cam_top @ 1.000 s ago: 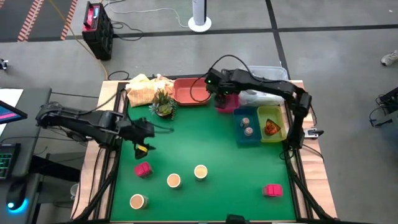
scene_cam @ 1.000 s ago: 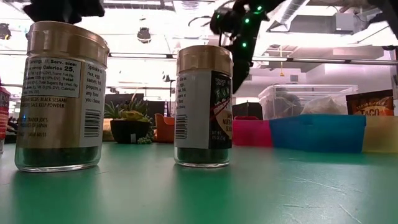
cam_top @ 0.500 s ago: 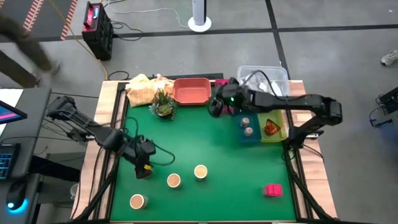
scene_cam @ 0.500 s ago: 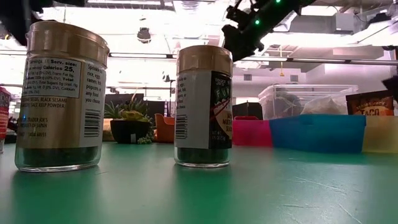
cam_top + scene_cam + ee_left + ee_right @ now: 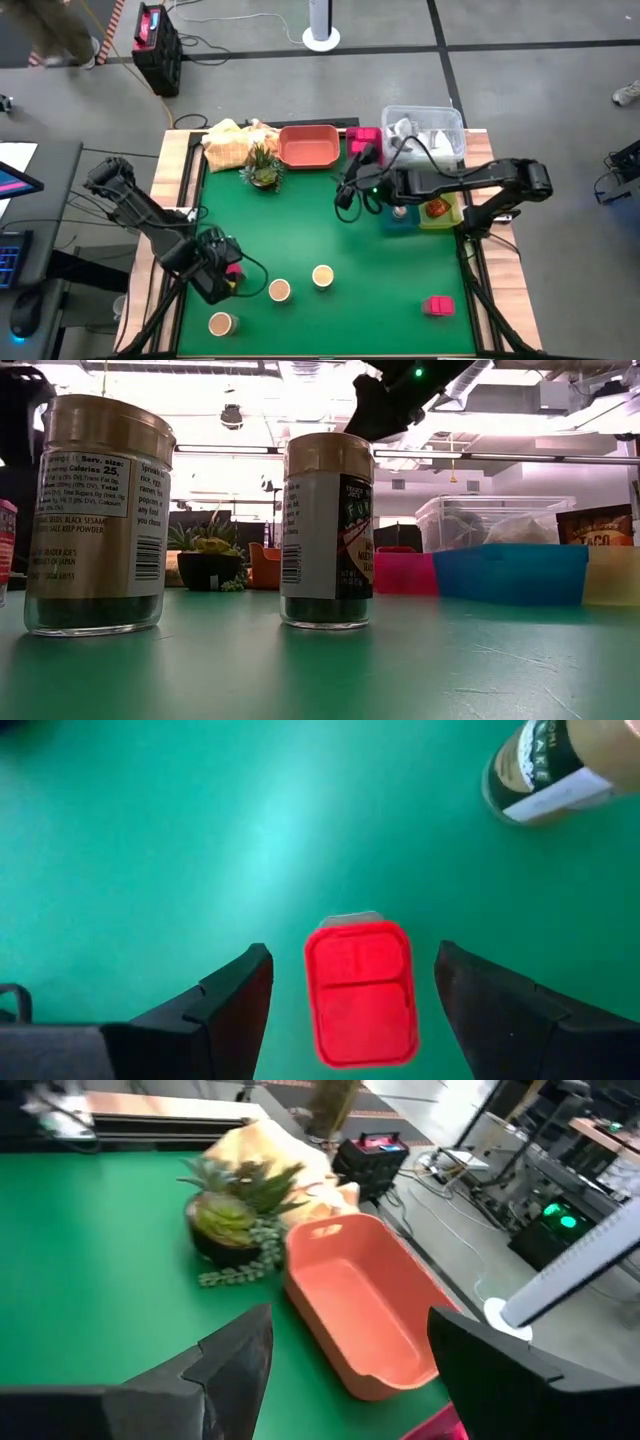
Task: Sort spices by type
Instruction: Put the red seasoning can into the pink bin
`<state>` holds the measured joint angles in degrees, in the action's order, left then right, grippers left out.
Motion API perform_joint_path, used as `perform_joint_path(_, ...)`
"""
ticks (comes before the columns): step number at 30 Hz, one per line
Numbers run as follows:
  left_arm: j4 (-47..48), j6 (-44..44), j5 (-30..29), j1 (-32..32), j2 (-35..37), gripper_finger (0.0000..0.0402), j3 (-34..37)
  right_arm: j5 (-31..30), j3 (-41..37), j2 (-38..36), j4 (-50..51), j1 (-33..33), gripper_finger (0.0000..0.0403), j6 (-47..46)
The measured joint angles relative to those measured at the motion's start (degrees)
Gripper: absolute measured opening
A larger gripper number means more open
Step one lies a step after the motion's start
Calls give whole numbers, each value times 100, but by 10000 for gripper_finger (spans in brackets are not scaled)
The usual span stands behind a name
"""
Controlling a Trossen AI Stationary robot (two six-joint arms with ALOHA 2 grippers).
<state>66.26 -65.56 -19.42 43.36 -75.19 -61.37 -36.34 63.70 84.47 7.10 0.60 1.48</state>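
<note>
since a second ago the left gripper (image 5: pixel 350 990) has dropped over the upright magenta-lidded spice container (image 5: pixel 361 990) at the table's near left, jaws apart astride it; right gripper (image 5: pixel 347 192) hovers mid-table, open.

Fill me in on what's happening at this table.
A two-armed robot is sorting spices into coloured trays. The left gripper hangs open over a magenta-lidded spice container standing on the green table, its fingers either side without touching. The right gripper is open and empty above mid-table, beside the blue tray. Three gold-lidded jars stand unsorted near the front.
</note>
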Motion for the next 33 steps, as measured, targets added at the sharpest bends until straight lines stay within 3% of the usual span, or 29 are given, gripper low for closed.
perform_joint_path(9,-405,-177,77,-10,-14,311,43,0,0,4,66,-392,297,-17)
perform_joint_path(15,-23,-268,56,-32,-410,351,51,2,0,4,371,-477,297,-189)
perform_joint_path(28,-54,-276,445,-30,-790,354,348,4,0,7,454,-620,297,-304)
perform_joint_path(33,-683,-177,648,-27,-650,354,729,7,0,7,447,-662,297,-308)
